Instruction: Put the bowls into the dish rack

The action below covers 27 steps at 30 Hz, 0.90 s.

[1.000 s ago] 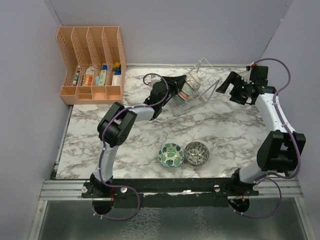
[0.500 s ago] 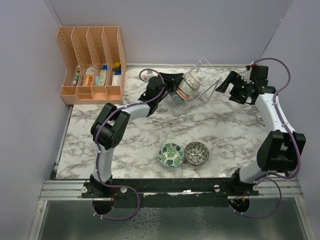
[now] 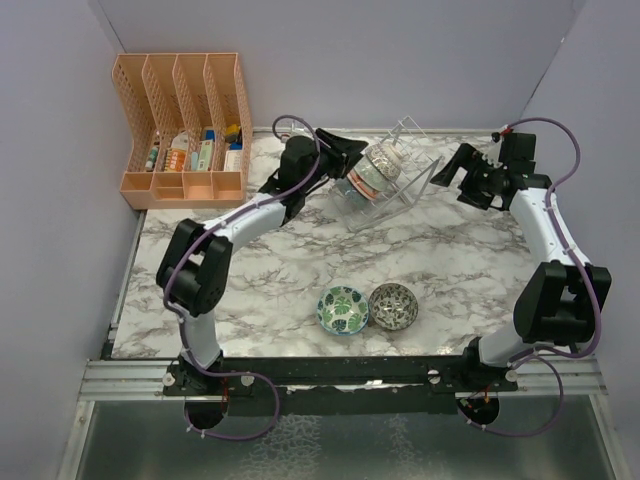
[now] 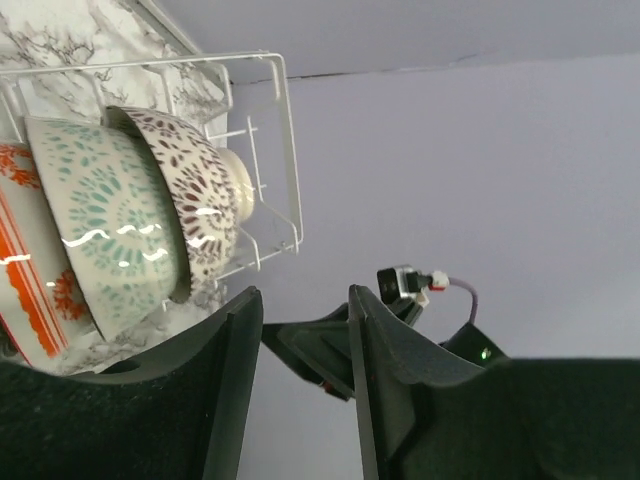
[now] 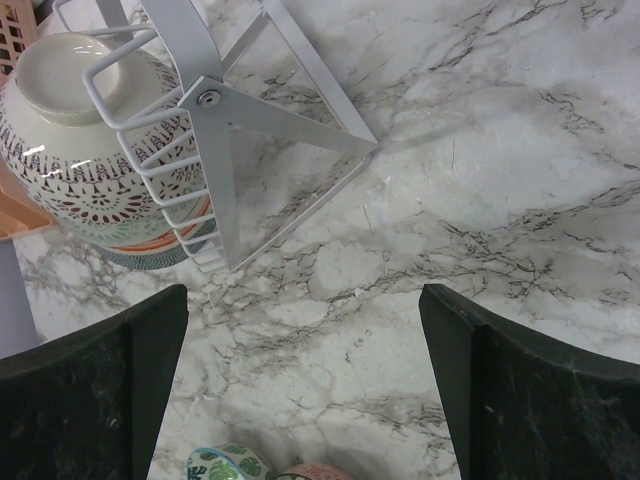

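Left gripper (image 4: 303, 295) has its two fingers (image 4: 225, 390) a little apart with nothing between them, just beside the thin white wire dish rack (image 3: 400, 195) near the far edge of the marble bench (image 3: 280, 290). Four bowls lean together inside it (blue-teal bowl, orange-striped bowl (image 4: 25, 270), pale teal-patterned bowl (image 4: 110, 220), brown-spotted bowl (image 4: 195, 190)). Right gripper (image 3: 452, 172) is wide open, empty. Teal-green leafy bowl (image 3: 343, 309) and brown-grey lattice bowl (image 3: 393, 306) sit touching by the near edge.

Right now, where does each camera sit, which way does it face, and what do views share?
Top external: above and behind, looking down on the table; both arms show.
Left wrist: on the left arm, facing bowls in the dish rack; left gripper below.
Right wrist: looking down at the dish rack's end; right gripper at bottom corners.
Shared: all show the dish rack.
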Each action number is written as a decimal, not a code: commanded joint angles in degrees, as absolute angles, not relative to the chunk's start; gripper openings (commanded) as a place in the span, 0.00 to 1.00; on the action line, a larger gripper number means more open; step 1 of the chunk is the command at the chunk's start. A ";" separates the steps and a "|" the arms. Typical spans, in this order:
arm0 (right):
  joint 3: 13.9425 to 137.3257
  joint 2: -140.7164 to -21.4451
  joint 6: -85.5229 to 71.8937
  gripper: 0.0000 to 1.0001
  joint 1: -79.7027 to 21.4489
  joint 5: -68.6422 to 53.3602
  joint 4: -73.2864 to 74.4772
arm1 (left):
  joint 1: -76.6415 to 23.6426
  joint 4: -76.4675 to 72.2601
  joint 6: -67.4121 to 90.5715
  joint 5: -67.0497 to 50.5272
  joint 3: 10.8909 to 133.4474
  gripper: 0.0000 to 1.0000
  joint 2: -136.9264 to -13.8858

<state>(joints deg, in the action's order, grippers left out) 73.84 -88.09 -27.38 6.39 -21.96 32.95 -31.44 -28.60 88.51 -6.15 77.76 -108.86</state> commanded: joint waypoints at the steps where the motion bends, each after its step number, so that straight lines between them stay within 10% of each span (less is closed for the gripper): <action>1: 74.60 -86.28 -27.92 1.00 6.68 -23.19 31.73 | -31.03 -17.88 71.01 -13.23 80.05 0.43 -99.63; 9: 74.58 -85.82 -28.54 1.00 6.68 -24.02 31.08 | -31.41 -8.89 58.76 -27.54 72.55 0.99 -90.34; 27: 75.89 -84.74 -28.39 1.00 6.68 -22.28 30.00 | -64.52 30.51 21.67 -10.86 86.33 0.99 -92.49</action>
